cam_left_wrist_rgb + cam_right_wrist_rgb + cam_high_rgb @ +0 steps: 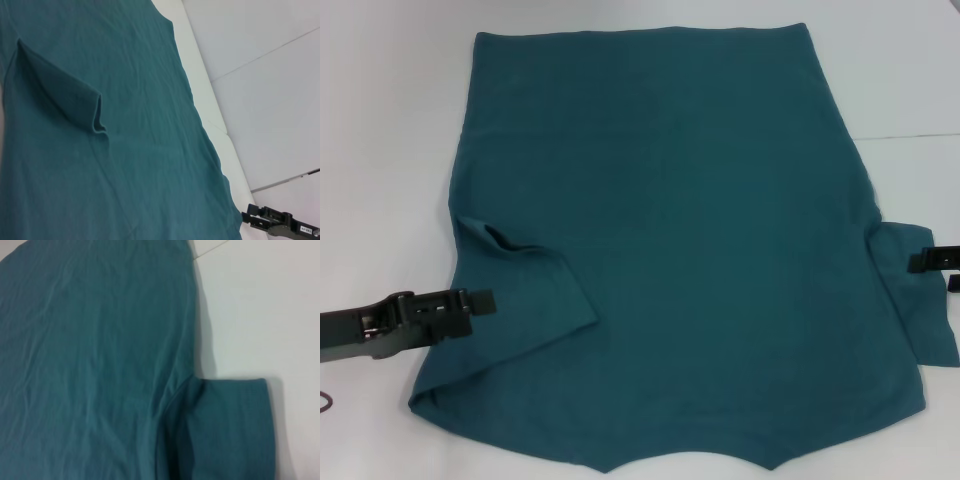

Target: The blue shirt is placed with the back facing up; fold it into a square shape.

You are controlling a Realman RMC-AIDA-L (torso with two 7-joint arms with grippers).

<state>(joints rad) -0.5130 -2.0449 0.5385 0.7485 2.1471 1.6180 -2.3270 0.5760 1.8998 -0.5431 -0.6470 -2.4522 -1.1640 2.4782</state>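
Overhead, the blue shirt [670, 250] lies flat on the white table [380, 120], plain side up. Its left sleeve is folded inward beside the left gripper [480, 300]; the right gripper [932, 262] hovers over the right sleeve. Both grippers' fingers are apart. From the left wrist, the folded sleeve [65, 100] rests on the body. From the right wrist, the other sleeve [230, 430] lies spread on the table.

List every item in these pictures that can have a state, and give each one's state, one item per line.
blue shirt: spread flat on the table, plain side up, not yet folded into a square.
left sleeve: folded in over the body.
right sleeve: lying out flat on the table.
left gripper: at the left sleeve's edge.
right gripper: over the right sleeve.
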